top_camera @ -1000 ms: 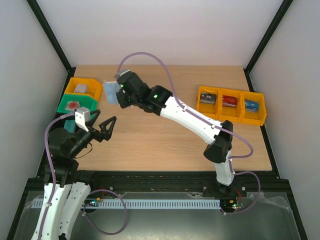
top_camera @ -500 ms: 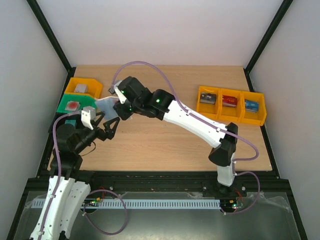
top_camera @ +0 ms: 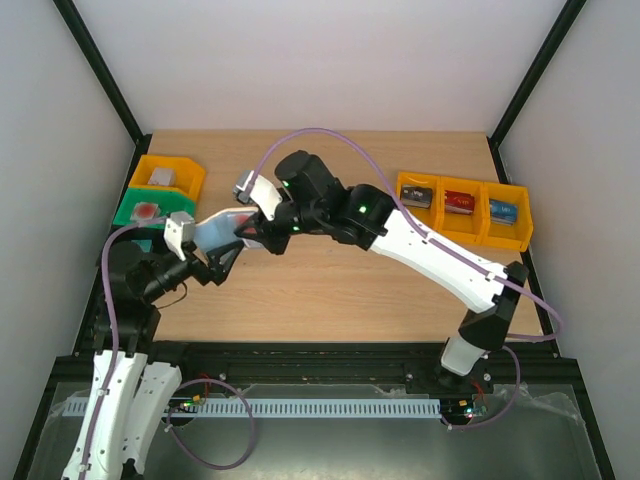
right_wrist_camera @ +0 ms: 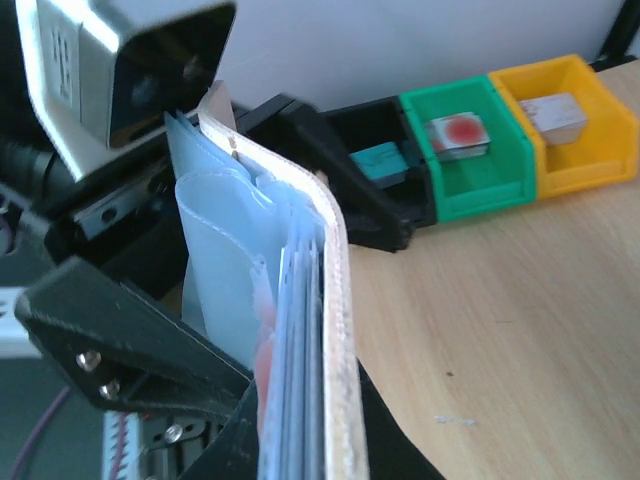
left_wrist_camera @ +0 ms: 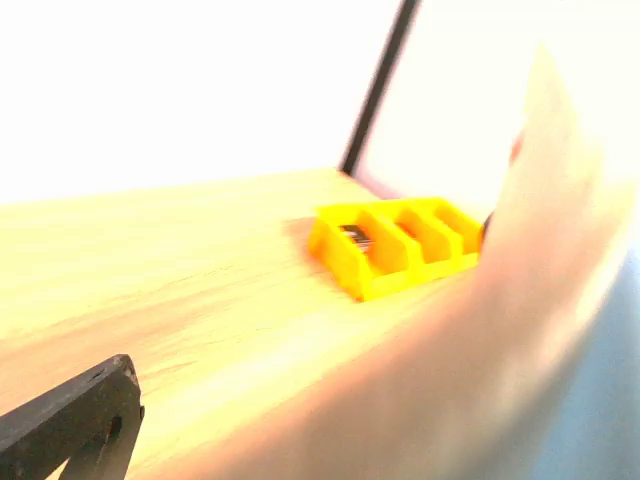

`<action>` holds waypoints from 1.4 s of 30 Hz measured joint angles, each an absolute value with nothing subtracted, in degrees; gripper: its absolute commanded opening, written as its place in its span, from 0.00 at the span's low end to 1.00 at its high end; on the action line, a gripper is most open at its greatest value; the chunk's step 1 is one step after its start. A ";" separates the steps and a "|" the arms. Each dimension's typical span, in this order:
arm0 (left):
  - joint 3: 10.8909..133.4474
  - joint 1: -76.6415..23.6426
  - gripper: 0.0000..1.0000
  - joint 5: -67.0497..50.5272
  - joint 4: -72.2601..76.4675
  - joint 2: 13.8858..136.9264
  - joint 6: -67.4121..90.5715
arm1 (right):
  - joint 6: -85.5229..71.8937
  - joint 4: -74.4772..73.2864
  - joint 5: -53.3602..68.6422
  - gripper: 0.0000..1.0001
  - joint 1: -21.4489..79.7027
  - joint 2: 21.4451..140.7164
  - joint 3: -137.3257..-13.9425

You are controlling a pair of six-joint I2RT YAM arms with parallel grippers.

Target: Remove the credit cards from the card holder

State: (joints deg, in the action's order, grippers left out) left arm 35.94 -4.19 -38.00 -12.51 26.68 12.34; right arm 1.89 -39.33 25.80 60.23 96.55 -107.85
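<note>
**Counter (top_camera: 330, 290), pale wood, contents from left to right**

1. Yellow plastic bin (top_camera: 168, 175), far left corner, is holding a small grey block. Touching its near side, a green plastic bin (top_camera: 150, 211) is holding a pale piece with a red dot. In the right wrist view a small teal block (right_wrist_camera: 378, 163) is lying in a black compartment just beside the green one.

2. Left pincer (top_camera: 220, 260), black, is hovering over the near left part of the counter with its fingers spread wide apart, gripping nothing. One black finger (left_wrist_camera: 70, 430) is showing in the corner of its own blurred view.

3. Card holder (top_camera: 213, 233), a small flat wallet with a pale beige-grey outside and a blue inside, is hanging in the air above the counter, standing between the left pincer's spread fingers. Whether it is touching them cannot be told. Seen edge-on from the right wrist, it is fanning out clear sleeves, and a red credit card (right_wrist_camera: 265, 352) is showing among them, still lodged inside.

4. Right pincer (top_camera: 250, 225) is reaching across from the right, its fingers drawn together and clamped on the card holder's edge.

5. Row of three yellow plastic bins (top_camera: 460, 228), right side, well apart from the pincers, is holding dark, red and blue items, one per compartment.
</note>
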 measured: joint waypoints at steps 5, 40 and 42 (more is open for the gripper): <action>37.34 -3.40 0.92 -50.06 -7.99 26.52 13.80 | 3.95 -38.19 32.95 0.02 60.07 92.60 -103.66; 38.26 -2.55 0.02 -65.58 4.34 26.72 24.91 | -4.58 -12.12 58.04 0.23 48.23 80.60 -81.67; 38.26 -2.44 0.02 -65.49 4.19 26.72 24.73 | -5.80 -10.02 60.03 0.04 48.23 81.03 -81.69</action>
State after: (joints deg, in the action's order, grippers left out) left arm 38.26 -2.44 -65.49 4.19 26.72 24.73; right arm -5.80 -10.02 60.03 48.23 81.03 -81.69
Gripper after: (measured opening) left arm 0.051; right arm 0.258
